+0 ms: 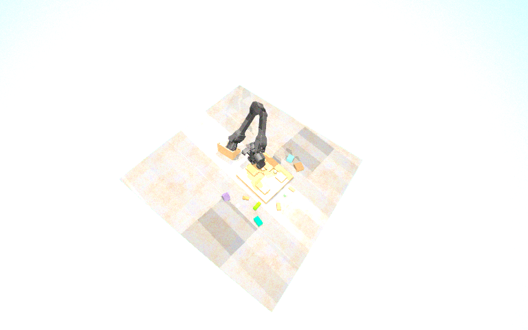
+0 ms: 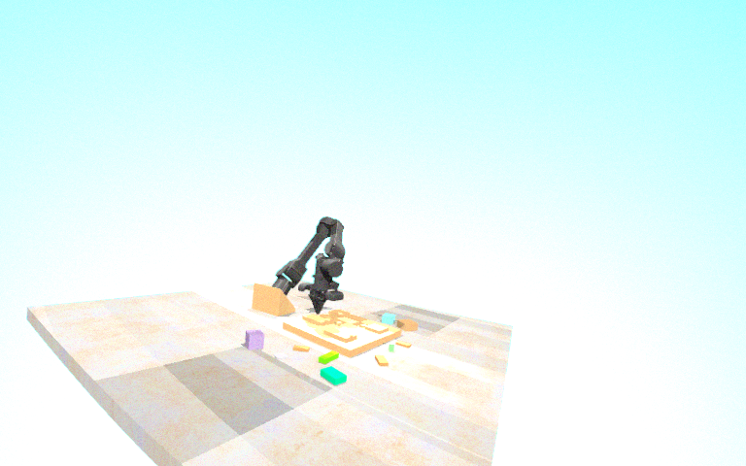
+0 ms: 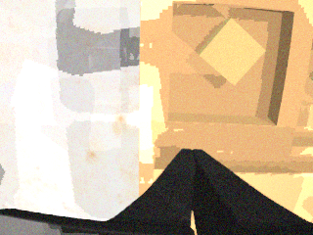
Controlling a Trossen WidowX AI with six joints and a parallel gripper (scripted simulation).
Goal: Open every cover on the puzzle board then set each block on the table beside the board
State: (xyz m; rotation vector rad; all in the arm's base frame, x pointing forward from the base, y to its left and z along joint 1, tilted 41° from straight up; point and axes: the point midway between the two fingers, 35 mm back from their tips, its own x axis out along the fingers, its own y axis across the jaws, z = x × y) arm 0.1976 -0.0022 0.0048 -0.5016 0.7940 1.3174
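Currently the end effector [image 1: 251, 165] [image 2: 318, 312] [image 3: 190, 159] is narrow, nothing gripped; best lift clear, open above the well, straddle the tilted-square block [image 3: 233, 51], descend vertically.

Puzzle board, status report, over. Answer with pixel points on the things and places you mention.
Gripper [image 1: 257, 165] [image 2: 318, 312] [image 3: 190, 159] shut, empty. Block [image 3: 233, 51] seated in uncovered well [image 3: 215, 100] of the board [image 1: 265, 201] [image 2: 351, 351]. Nothing visible obstructing that well.
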